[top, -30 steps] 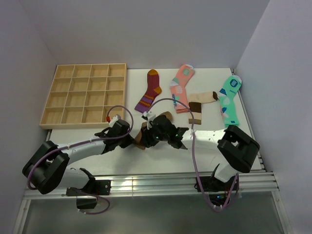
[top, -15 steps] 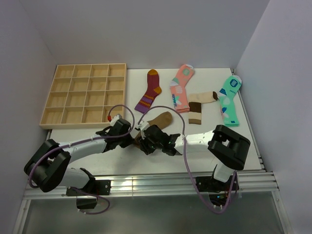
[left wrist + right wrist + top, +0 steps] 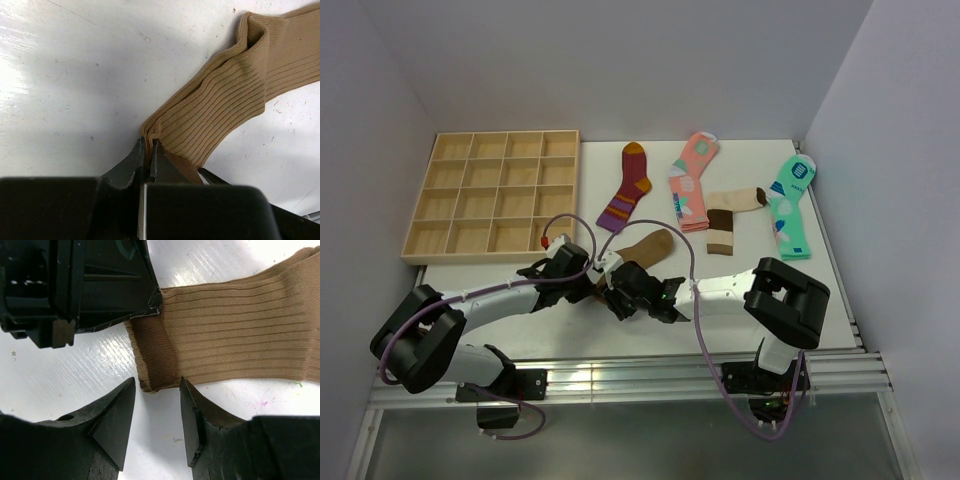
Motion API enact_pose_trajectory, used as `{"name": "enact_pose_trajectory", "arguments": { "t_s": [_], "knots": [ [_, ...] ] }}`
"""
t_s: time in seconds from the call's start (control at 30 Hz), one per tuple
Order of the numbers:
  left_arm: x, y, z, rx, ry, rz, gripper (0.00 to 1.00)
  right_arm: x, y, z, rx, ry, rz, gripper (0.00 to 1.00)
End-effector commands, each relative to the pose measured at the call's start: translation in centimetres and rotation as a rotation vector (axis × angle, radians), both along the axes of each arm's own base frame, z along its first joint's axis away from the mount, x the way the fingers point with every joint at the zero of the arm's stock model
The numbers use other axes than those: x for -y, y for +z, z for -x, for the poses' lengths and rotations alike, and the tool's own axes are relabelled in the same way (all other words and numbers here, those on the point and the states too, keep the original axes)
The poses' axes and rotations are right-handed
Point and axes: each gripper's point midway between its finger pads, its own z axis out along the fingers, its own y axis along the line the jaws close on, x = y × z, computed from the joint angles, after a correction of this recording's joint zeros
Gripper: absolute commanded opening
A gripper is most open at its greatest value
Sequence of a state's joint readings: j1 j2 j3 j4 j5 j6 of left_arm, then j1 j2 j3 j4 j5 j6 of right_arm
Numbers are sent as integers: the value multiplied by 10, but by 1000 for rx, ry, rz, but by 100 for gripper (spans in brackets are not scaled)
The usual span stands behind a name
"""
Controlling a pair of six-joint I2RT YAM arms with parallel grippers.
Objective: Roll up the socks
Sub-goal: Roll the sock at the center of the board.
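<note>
I have the left gripper pinched tight on the plain mid-brown ribbed sock with the darker cuff. In the left wrist view its two fingers meet on a folded edge of the fabric, with no gap between them. That sock lies flat on the white table, near the middle. Its toe points toward the far right and its cuff end is nearest the arms.

My right gripper sits just right of the left one, with its jaws apart. In its wrist view the corner of the dark brown cuff lies at the mouth of the gap. The fingertips stand on either side of it and do not press the cloth.

A different sock, beige with a dark brown toe and band, lies bent in an L further right and farther back, between a pink patterned sock and a mint-green patterned sock. A maroon sock with orange and purple stripes lies left of the pink one. A pale wooden tray of square compartments fills the far left.
</note>
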State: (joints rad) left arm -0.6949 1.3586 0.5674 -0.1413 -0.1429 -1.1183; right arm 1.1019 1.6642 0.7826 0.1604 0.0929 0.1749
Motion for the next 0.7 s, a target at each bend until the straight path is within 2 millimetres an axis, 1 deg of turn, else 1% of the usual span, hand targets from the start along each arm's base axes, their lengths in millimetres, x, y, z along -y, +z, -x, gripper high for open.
{"name": "enact_pose_trajectory", "arguments": {
  "t_s": [0.0,0.27,0.47,0.67],
  "knots": [
    [5,5,-2,11,-25,4,0,-19,41,-13,88,-4,-76,49],
    [4,5,-2,12,-24,6,0,-26,43,-14,91,17,-95,49],
    [5,6,-2,15,-19,20,0,-33,54,-14,104,28,-143,48],
    [5,6,0,15,-16,24,0,-40,48,-12,85,47,-151,47]
  ]
}}
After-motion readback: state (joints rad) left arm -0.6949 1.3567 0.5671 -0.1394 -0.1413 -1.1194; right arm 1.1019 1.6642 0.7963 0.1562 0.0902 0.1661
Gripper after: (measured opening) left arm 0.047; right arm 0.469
